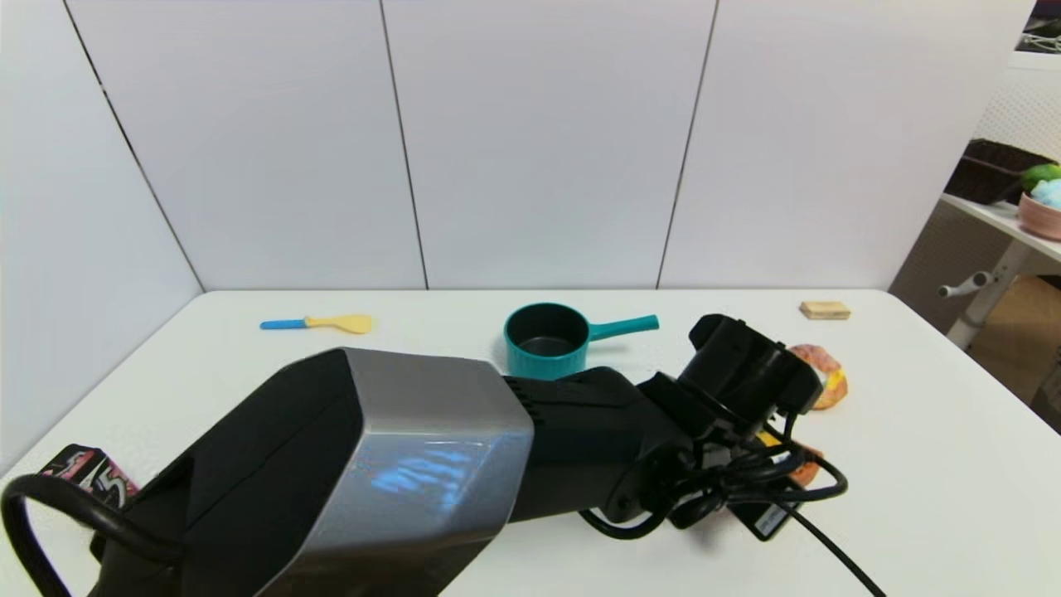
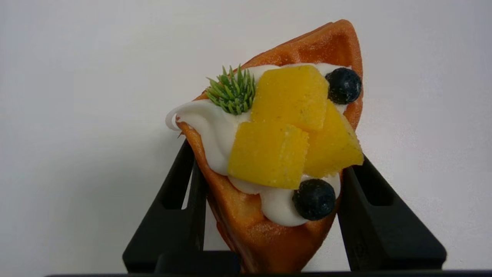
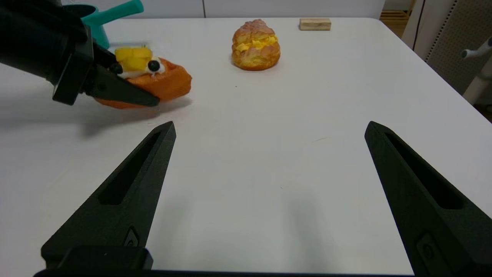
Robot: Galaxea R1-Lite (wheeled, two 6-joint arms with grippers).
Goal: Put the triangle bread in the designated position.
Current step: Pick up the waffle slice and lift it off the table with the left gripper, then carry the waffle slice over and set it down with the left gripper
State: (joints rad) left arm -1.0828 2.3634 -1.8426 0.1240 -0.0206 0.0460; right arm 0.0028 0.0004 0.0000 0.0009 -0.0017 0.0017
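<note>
The triangle bread (image 2: 276,154), an orange-brown waffle wedge with white cream, yellow fruit cubes, two dark berries and a green sprig, sits between the two black fingers of my left gripper (image 2: 275,150), which is shut on its sides. In the right wrist view the triangle bread (image 3: 165,82) is at or just above the white table, with a left finger (image 3: 123,94) along its side. In the head view my left arm reaches across to the right and hides all but a sliver of the triangle bread (image 1: 808,471). My right gripper (image 3: 269,129) is open and holds nothing, low over the table.
A round cream-filled bun (image 1: 829,385) lies just beyond the left wrist, a tan block (image 1: 825,310) farther back. A teal pot (image 1: 547,338) with a handle stands at mid-table, a yellow spatula (image 1: 319,322) at the back left. The table's right edge (image 1: 978,390) is close.
</note>
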